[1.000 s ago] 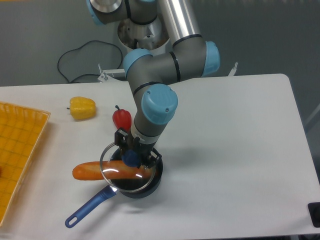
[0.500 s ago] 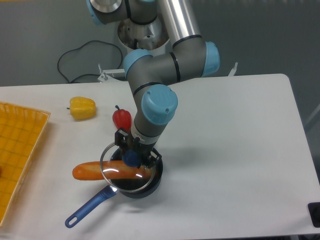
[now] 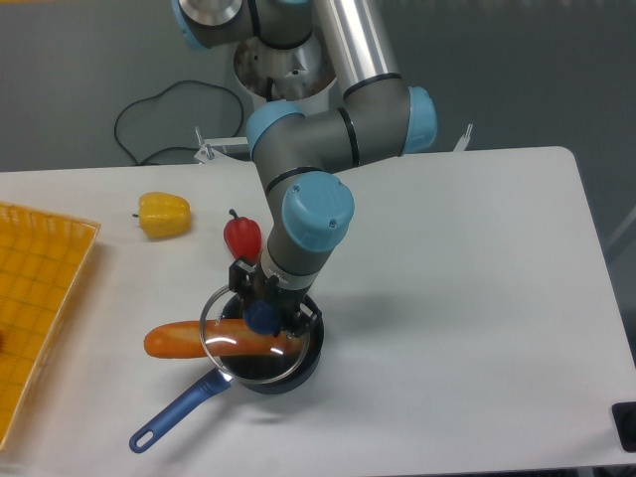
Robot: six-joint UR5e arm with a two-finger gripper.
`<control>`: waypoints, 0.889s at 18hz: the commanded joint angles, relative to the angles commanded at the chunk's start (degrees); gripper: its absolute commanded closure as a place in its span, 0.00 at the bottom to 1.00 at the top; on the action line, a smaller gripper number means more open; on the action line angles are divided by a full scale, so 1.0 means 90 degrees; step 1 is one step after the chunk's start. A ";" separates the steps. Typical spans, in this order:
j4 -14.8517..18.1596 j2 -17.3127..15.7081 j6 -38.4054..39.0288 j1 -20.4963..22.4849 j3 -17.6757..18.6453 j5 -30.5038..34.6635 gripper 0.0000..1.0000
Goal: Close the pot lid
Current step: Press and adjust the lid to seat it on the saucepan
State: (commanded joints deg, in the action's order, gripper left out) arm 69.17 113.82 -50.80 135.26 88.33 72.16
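Down at the near-left part of the table, the gripper (image 3: 262,316) is clamped on the blue knob of the pot lid (image 3: 250,336), its two dark fingers closed either side of it. That glass disc hangs low over the pot (image 3: 294,366), but it sits shifted to the left, so its left rim overhangs the pot's edge while the pot's right wall shows bare. Whether the lid already touches the pot rim I cannot tell from where I stand.

An orange carrot-like vegetable (image 3: 174,341) lies across the pot's left side, seen partly through the glass, and it looks to me like the real obstacle: the lid would rest on it rather than seat flat. My guess is the arm ought to slide the lid rightward until the rims line up, keep it level, then lower gently and let go only once it settles. The blue handle (image 3: 177,411) sticks out toward the front-left. A red pepper (image 3: 241,236) and a yellow pepper (image 3: 164,214) lie behind, well clear.
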 joint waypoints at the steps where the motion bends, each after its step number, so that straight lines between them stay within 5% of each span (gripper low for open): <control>1: 0.0000 0.0010 0.0000 0.0000 0.0000 0.0000 0.44; 16: -0.0010 0.0020 -0.0049 0.0000 0.0029 0.0010 0.39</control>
State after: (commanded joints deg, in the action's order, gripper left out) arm 69.08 113.99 -51.24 135.26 88.59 72.25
